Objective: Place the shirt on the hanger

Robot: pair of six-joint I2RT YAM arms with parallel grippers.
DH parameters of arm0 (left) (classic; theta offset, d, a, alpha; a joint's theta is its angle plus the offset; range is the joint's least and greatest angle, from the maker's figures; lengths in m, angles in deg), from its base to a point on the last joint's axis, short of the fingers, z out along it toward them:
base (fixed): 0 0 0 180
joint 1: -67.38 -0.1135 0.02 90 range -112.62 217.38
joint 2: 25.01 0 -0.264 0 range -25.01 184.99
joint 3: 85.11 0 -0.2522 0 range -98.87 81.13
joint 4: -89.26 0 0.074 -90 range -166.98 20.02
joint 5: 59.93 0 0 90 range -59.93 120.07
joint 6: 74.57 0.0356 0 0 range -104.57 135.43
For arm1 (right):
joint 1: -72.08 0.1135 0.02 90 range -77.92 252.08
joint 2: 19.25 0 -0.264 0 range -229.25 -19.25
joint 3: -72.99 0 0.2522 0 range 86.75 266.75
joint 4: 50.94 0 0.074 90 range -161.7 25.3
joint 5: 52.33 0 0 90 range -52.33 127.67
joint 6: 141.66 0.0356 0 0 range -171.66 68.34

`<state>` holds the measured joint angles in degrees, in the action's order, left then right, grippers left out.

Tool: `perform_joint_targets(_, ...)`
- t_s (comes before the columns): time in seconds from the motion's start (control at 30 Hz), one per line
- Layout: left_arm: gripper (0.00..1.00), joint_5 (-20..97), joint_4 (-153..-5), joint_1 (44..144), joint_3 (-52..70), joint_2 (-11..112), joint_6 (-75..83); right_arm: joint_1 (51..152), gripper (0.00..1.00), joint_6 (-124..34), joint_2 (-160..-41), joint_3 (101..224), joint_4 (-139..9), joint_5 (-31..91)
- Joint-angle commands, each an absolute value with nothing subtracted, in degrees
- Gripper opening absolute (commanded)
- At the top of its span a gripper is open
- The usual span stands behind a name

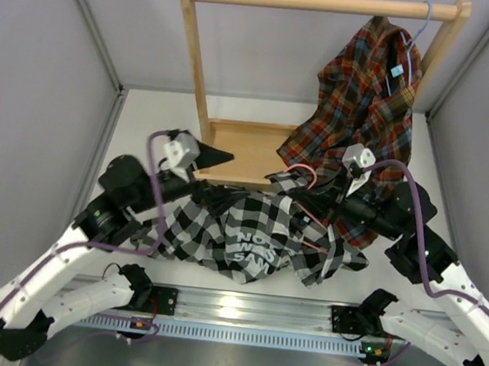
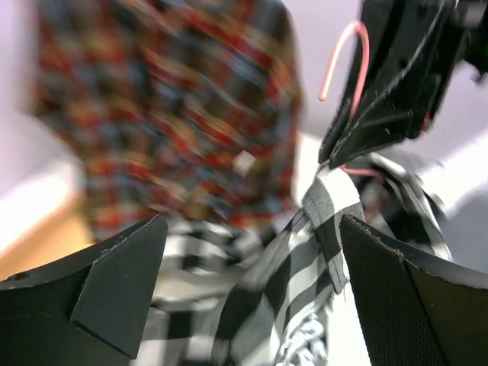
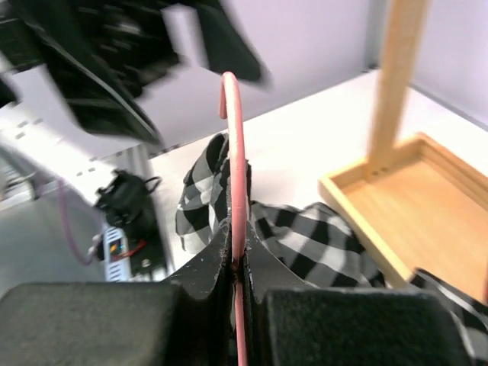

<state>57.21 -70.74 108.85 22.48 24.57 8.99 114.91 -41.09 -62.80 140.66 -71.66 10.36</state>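
The black-and-white checked shirt [image 1: 248,236] hangs partly on the hanger between the two arms, its white lettering facing up. My right gripper [image 3: 238,232] is shut on the neck of the pink wire hanger [image 3: 232,145], just below its hook, and holds it upright. In the top view the hanger's hook [image 1: 303,174] shows at the shirt's far edge, at the right gripper [image 1: 290,184]. My left gripper [image 2: 252,229] is wide open, nothing between its fingers, just short of the hook [image 2: 354,61].
A wooden rack stands at the back, with a top rail [image 1: 325,3] and a tray base [image 1: 239,147]. A red plaid shirt [image 1: 368,91] hangs from the rail on a light blue hanger [image 1: 423,27], close behind the right arm. Grey walls close in both sides.
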Motion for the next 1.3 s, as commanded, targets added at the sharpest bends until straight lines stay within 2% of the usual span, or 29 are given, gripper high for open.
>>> perform_joint_targets(0.0,0.98,37.9,-76.3,108.7,29.0,14.7,8.2,114.4,0.00,-41.9,-60.5,145.0,-74.0,22.1)
perform_joint_targets(0.23,0.98,27.7,-76.5,108.7,41.0,4.8,4.0,114.4,0.00,-45.2,-61.3,153.7,-81.0,25.7)
perform_joint_targets(0.43,0.94,26.9,-79.4,108.7,47.8,3.9,2.5,114.4,0.00,-45.2,-60.5,157.7,-84.6,26.6)
perform_joint_targets(0.47,0.90,27.3,-79.9,108.7,48.3,4.1,2.5,114.4,0.00,-45.2,-60.4,157.9,-84.6,25.9)
perform_joint_targets(0.53,0.81,27.2,-81.6,108.7,49.1,5.0,2.6,114.4,0.00,-45.1,-60.3,158.1,-84.6,25.1)
perform_joint_targets(0.6,0.37,23.2,-82.2,108.7,49.0,6.4,2.8,114.4,0.00,-44.9,-60.2,158.3,-84.6,24.4)
perform_joint_targets(0.67,0.02,18.1,-81.6,108.7,47.6,7.8,1.6,114.4,0.00,-44.9,-59.8,157.9,-84.6,25.1)
perform_joint_targets(0.73,0.00,6.1,-79.2,108.7,46.4,9.9,-0.2,114.4,0.00,-44.9,-59.1,157.4,-84.6,26.2)
perform_joint_targets(0.87,0.00,-8.7,-73.0,108.5,42.1,15.2,-4.3,114.4,0.00,-44.8,-56.8,155.6,-84.1,28.0)
perform_joint_targets(1.07,0.00,-5.0,-72.1,107.5,39.6,22.1,-7.6,114.5,0.00,-44.3,-54.1,154.2,-82.9,29.1)
perform_joint_targets(1.27,0.00,0.5,-68.5,102.2,37.2,26.2,-12.9,114.4,0.00,-44.3,-52.6,152.9,-83.1,31.8)
